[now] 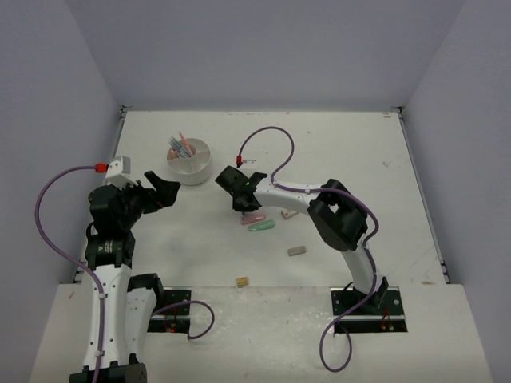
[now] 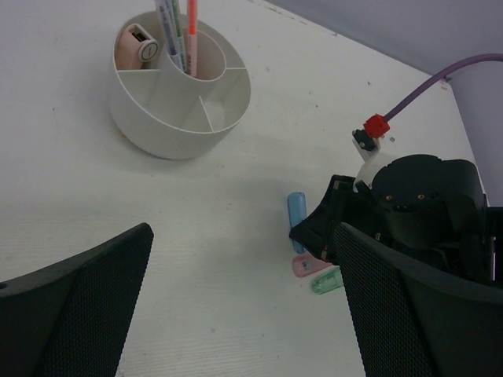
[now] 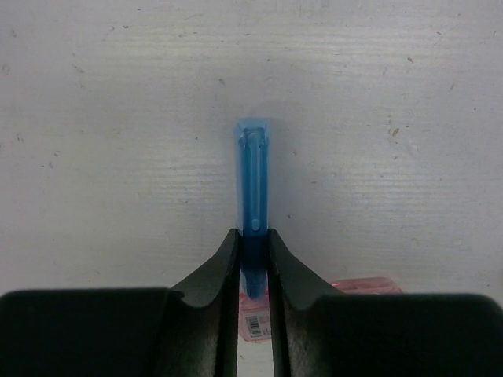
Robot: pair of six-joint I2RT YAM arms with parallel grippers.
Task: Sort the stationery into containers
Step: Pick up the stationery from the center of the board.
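Step in hand: pick-up of the blue clip [image 3: 253,165] by the right gripper [image 3: 254,236]; the jaws stand narrow, one finger against each side of the clip's near end; the clip lies flat on the table [image 3: 94,118], not yet lifted, just beside the pink clip [image 3: 361,284].

Next move, as judged: raise the clip clear of the table; carry it to the divided white tub [image 1: 192,171], well apart towards the far left; release it over a free compartment, clear of the upright pens [image 2: 179,35].

The left gripper [image 1: 164,187] hovers near the tub, jaws wide, holding nothing.
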